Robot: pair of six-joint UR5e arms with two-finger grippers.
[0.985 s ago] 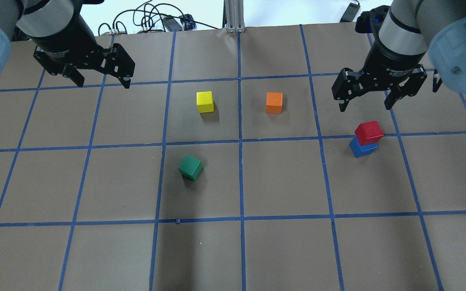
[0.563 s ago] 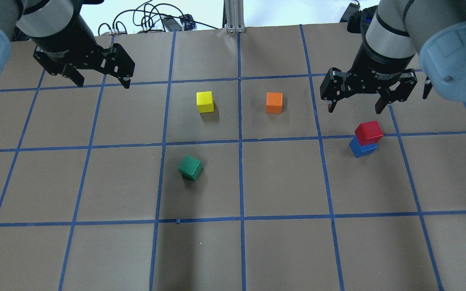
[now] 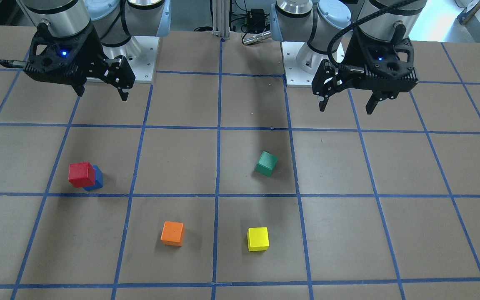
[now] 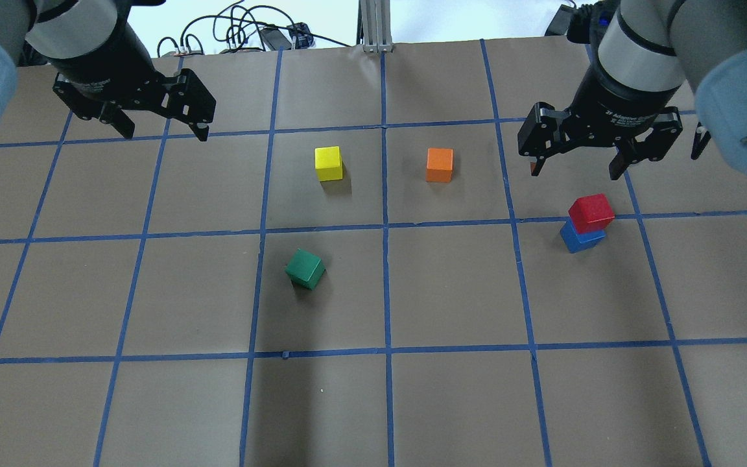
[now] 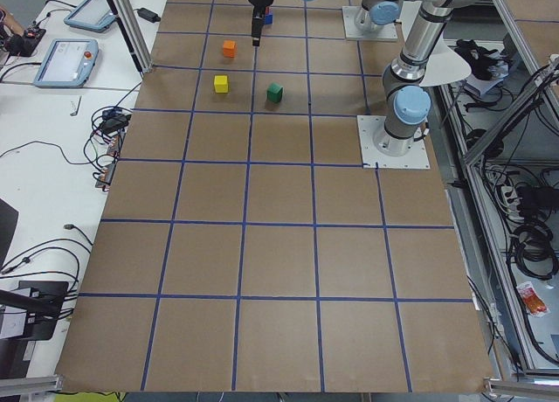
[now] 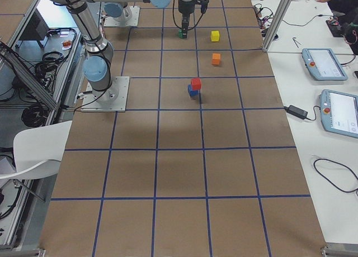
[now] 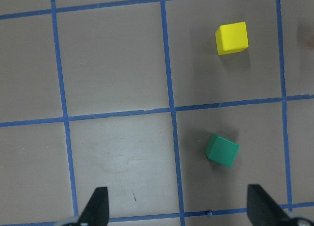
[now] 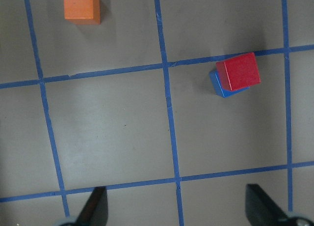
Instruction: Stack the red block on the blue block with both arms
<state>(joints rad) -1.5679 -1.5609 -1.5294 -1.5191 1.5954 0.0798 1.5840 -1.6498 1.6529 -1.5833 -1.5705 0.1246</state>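
Note:
The red block sits on top of the blue block, slightly offset, on the right side of the table. The stack also shows in the front view, red block over blue block, and in the right wrist view. My right gripper hangs open and empty above and just beyond the stack, touching nothing. My left gripper hangs open and empty over the far left of the table, well apart from every block.
A yellow cube and an orange cube stand in the far middle squares. A green cube lies turned, nearer the middle. Blue tape lines grid the brown table. Cables lie beyond the far edge.
My open right gripper drifted a little left and then partly back, staying above the stack. The red and blue blocks and the left arm have not moved.

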